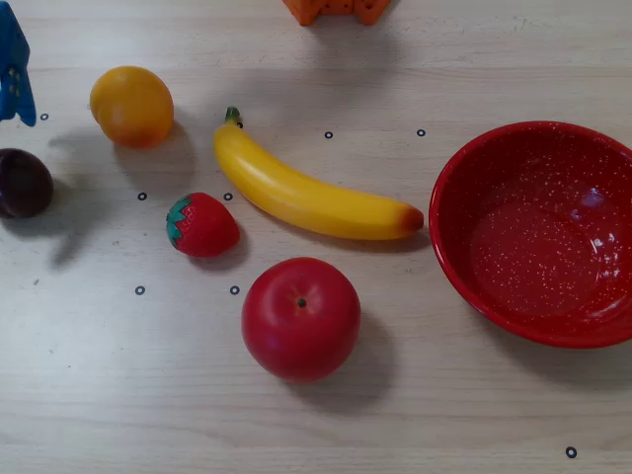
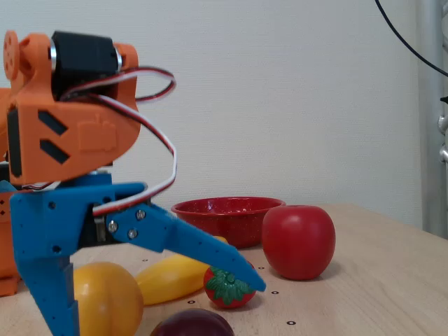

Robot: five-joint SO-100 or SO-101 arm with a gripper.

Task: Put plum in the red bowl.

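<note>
The plum (image 1: 22,183) is a small dark purple-maroon fruit at the far left edge of the table in the overhead view; in the fixed view only its top (image 2: 192,323) shows at the bottom edge. The red bowl (image 1: 466,168) with white speckles stands at the right, empty; it also shows in the fixed view (image 2: 224,210) behind the fruit. My blue gripper (image 2: 161,308) is open wide, one finger pointing down and the other stretched out over the plum. It is apart from the plum. Only a blue piece of the gripper (image 1: 13,69) shows in the overhead view.
An orange (image 1: 131,106), a banana (image 1: 306,193), a strawberry (image 1: 202,225) and a big red apple (image 1: 300,318) lie between the plum and the bowl. An orange part of the arm base (image 1: 336,10) sits at the top edge.
</note>
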